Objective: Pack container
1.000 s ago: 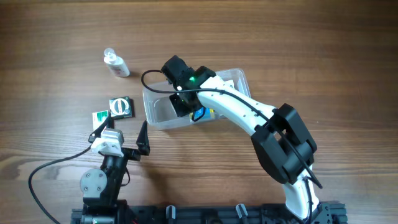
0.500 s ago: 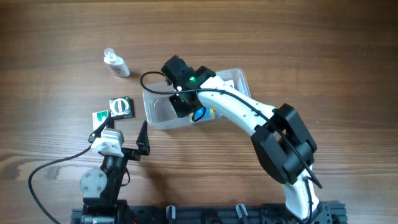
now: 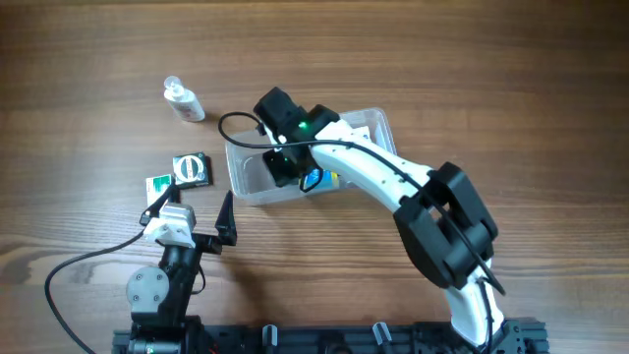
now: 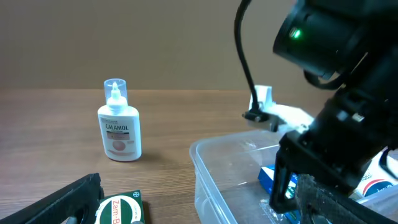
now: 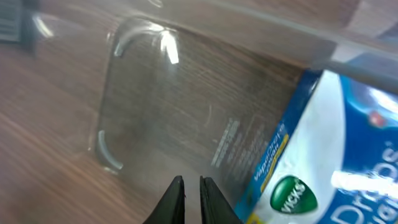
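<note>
The clear container [image 3: 239, 175] stands mid-table; it also shows in the left wrist view [image 4: 210, 177] and the right wrist view [image 5: 134, 38]. A blue and white Vicks box [image 3: 325, 180] lies inside it, also in the right wrist view [image 5: 323, 149]. My right gripper [image 3: 286, 167] reaches down inside the container with its fingers [image 5: 191, 190] slightly apart and empty, just left of the box. My left gripper [image 3: 195, 202] is open and empty near the table's front, just short of a green Zam-Buk box [image 3: 192, 169] [image 4: 121, 211].
A white Calamol bottle [image 3: 183, 100] [image 4: 119, 129] stands upright left of the container. A second small green and white box [image 3: 157, 185] lies beside the Zam-Buk box. The right arm's black cable [image 3: 231, 126] loops over the container's left end.
The right gripper has edged slightly to the left inside the container. The left arm has not moved.
</note>
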Motion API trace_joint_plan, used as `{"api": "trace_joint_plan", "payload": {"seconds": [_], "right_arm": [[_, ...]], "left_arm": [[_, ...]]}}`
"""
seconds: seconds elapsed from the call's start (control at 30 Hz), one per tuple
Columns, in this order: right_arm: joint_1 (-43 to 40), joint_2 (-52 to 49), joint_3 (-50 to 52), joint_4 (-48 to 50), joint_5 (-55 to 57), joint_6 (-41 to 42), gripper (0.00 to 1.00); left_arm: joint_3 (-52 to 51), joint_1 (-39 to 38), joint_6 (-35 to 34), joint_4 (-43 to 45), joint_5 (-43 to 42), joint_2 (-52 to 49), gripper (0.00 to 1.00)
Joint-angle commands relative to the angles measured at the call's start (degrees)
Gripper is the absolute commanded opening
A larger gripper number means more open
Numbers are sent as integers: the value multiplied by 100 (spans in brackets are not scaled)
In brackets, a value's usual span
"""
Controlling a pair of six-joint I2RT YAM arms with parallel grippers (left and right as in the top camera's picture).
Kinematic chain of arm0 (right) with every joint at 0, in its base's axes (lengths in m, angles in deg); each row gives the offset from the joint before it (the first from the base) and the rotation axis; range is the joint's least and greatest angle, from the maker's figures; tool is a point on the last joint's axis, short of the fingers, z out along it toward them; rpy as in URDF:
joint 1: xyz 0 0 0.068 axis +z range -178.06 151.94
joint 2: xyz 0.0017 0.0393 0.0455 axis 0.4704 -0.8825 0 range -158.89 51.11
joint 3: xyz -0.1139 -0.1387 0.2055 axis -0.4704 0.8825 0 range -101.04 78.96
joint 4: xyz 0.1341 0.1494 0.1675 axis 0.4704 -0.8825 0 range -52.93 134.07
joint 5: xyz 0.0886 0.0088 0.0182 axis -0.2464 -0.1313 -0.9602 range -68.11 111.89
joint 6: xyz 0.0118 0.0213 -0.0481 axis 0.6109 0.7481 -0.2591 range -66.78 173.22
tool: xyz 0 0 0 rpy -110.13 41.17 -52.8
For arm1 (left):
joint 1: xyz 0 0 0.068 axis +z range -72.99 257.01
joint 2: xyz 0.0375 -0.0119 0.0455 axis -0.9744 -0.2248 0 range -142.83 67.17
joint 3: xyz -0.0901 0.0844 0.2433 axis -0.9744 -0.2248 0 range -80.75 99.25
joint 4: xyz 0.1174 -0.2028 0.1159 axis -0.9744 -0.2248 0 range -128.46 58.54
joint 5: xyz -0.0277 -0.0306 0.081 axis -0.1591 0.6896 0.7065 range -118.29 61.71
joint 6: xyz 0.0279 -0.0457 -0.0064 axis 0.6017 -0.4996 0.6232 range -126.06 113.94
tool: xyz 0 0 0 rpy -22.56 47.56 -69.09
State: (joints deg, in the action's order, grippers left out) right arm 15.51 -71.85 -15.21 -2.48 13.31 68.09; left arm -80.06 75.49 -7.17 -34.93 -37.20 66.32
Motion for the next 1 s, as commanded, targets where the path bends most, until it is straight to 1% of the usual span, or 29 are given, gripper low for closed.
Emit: {"api": "trace_joint_plan", "payload": {"seconds": [0.0, 0.13, 0.23, 0.33, 0.6, 0.63, 0.77, 0.87, 0.97], "right_arm": [[-9, -232, 13, 0, 138, 22, 9], [-9, -232, 13, -63, 428, 11, 9], [-9, -232, 13, -173, 844, -2, 9], [-9, -232, 13, -229, 1023, -138, 9], [-9, -225, -131, -168, 1167, -138, 12], [-9, -203, -229, -170, 1106, -140, 15], [-9, -48, -855, -280, 981, -146, 16], [-9, 127, -1646, -520, 960, -251, 17], [-9, 356, -2140, -885, 977, -289, 17]], "left_arm": [[-33, -35, 83, -4, -48, 24, 100], [-33, -35, 83, -4, -50, 24, 100], [-33, -35, 83, -4, -50, 24, 100], [-33, -35, 83, -4, -48, 24, 100], [-33, -35, 83, -4, -48, 24, 100], [-33, -35, 83, -4, -48, 24, 100], [-33, -35, 83, -4, -50, 24, 100], [-33, -35, 83, -4, -48, 24, 100], [-33, -35, 83, -4, -50, 24, 100]]}}
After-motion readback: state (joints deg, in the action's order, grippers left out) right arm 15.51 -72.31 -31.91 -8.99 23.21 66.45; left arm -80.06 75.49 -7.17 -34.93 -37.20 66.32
